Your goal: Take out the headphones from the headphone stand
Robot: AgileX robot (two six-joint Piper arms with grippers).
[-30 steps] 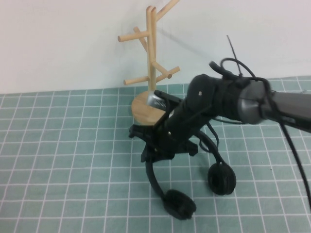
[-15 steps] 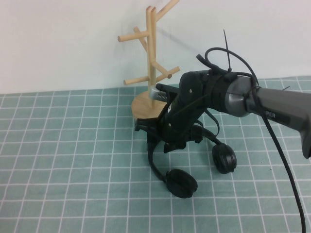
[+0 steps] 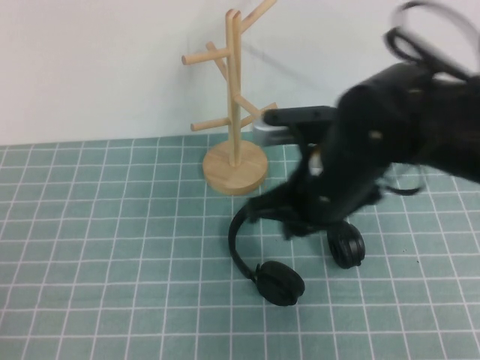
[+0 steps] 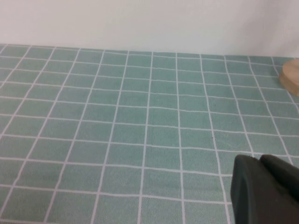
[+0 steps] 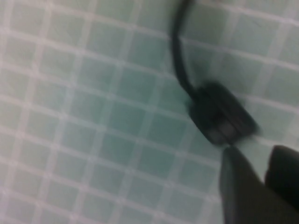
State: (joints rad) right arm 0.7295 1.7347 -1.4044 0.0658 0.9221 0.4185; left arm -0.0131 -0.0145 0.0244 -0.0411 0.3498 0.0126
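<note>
The black headphones [image 3: 277, 283] lie flat on the green grid mat, in front of the light wooden headphone stand [image 3: 235, 112] and apart from it. Its pegs are bare. One ear cup is at the front, the other [image 3: 346, 246] lies under my right arm. My right gripper [image 3: 296, 214] hovers blurred just above the headband, right of the stand. In the right wrist view one ear cup [image 5: 219, 116] lies just beyond my right gripper [image 5: 264, 158], whose fingers stand slightly apart and hold nothing. My left gripper [image 4: 259, 161] is shut and empty, low over the mat, left of the stand.
The green grid mat [image 3: 112, 247] covers the table up to a white wall behind the stand. The edge of the stand's round base [image 4: 292, 77] shows in the left wrist view.
My right gripper lowered the headphones onto the mat, let go of them, and has lifted up and to the right. The headphones now lie still. The stand has not moved.
</note>
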